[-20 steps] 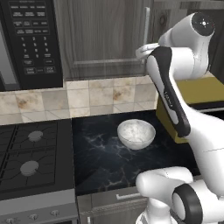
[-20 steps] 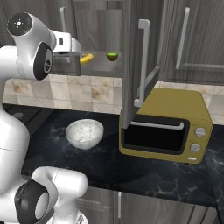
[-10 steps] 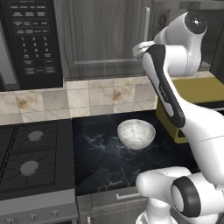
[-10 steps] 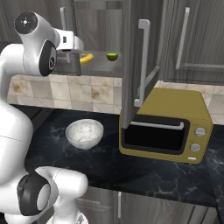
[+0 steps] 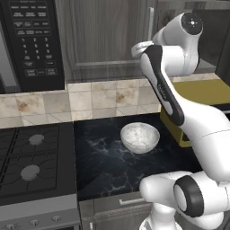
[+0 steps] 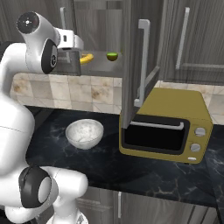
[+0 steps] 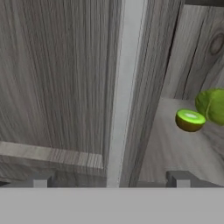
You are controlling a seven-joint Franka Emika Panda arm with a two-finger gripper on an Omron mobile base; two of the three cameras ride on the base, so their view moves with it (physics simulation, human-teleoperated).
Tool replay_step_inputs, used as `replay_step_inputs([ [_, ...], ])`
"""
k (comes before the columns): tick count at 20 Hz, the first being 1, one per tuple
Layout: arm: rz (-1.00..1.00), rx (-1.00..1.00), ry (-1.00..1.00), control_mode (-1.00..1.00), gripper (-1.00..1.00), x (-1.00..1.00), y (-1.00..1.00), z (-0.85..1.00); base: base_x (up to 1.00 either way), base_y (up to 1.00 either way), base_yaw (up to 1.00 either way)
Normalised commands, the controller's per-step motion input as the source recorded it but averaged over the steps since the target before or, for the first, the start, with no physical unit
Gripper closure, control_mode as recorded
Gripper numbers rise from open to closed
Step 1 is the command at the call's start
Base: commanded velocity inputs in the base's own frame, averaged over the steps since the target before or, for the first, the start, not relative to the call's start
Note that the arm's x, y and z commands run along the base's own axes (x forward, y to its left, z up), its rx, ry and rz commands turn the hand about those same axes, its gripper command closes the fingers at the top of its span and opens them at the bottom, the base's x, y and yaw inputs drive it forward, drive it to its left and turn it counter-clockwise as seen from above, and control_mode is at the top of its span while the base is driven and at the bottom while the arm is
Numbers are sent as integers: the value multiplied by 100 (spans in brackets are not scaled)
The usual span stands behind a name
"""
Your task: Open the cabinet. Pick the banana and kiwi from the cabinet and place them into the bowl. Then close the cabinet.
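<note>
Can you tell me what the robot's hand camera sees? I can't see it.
A closed wooden cabinet door with a long silver handle is right in front of the open gripper. Past it, a cut kiwi sits on the grey shelf.

No legible text; microwave (image 5: 33,42) keypad blurred

Closed left door (image 7: 65,87) blocks; green item beside kiwi (image 7: 190,120).
</note>
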Motion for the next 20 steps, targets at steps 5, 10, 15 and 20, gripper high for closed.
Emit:
replay_step_inputs([
  [5,0,0,0,-100,-100,26,0,0,0,0,0],
  [10,0,0,0,-100,-100,29,0,0,0,0,0],
  [15,0,0,0,-100,-100,28,0,0,0,0,0],
  [20,0,0,0,-100,-100,26,0,-4,0,0,0],
])
